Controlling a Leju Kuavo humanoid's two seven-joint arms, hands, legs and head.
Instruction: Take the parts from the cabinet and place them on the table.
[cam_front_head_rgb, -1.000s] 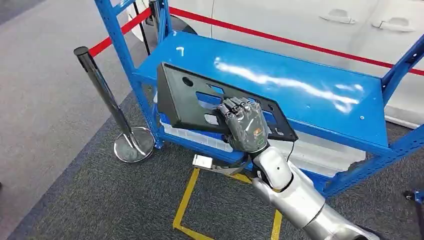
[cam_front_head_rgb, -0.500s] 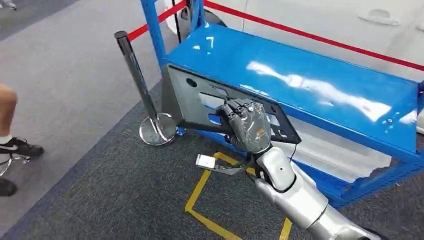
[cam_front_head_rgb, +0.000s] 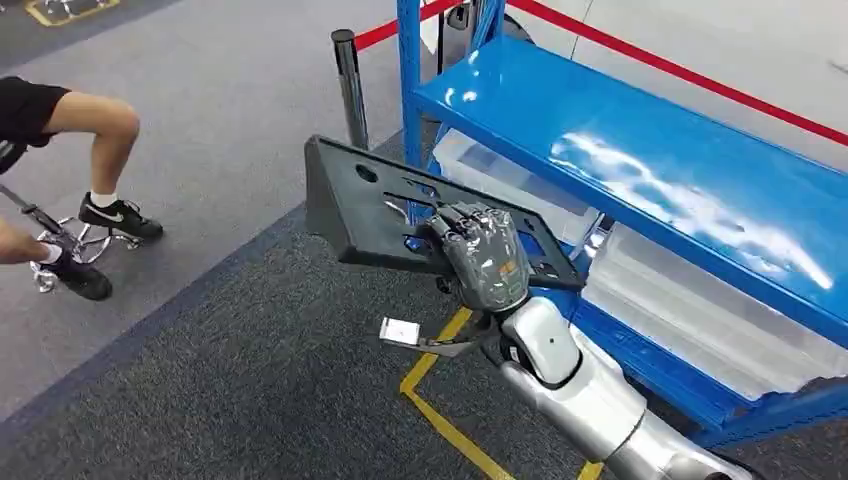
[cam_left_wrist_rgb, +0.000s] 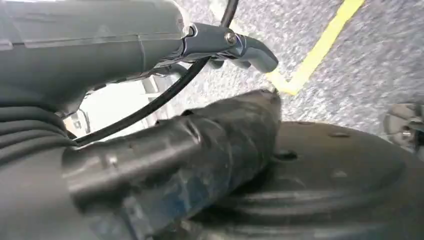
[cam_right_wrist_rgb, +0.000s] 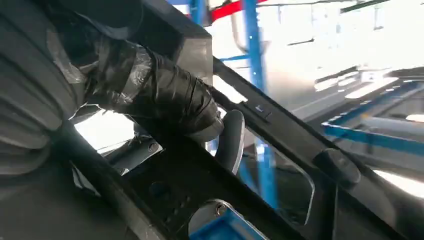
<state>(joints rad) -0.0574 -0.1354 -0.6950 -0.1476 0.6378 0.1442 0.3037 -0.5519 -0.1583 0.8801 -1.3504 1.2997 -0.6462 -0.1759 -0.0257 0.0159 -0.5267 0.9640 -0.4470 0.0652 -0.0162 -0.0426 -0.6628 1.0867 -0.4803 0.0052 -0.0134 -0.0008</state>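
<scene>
The right hand (cam_front_head_rgb: 485, 255) is grasping the black panel (cam_front_head_rgb: 370, 205), needing a level carry past the blue rack's (cam_front_head_rgb: 520, 90) corner post.

The left hand (cam_left_wrist_rgb: 165, 150), its dark fingers open, hangs above grey carpet (cam_left_wrist_rgb: 370, 60); a yellow floor line (cam_left_wrist_rgb: 320, 47) runs beyond the fingertips.

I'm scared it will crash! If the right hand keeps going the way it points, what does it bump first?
Probably the blue metal shelf post; the right hand and its flat black plastic panel point toward it, though depth is unclear.
</scene>
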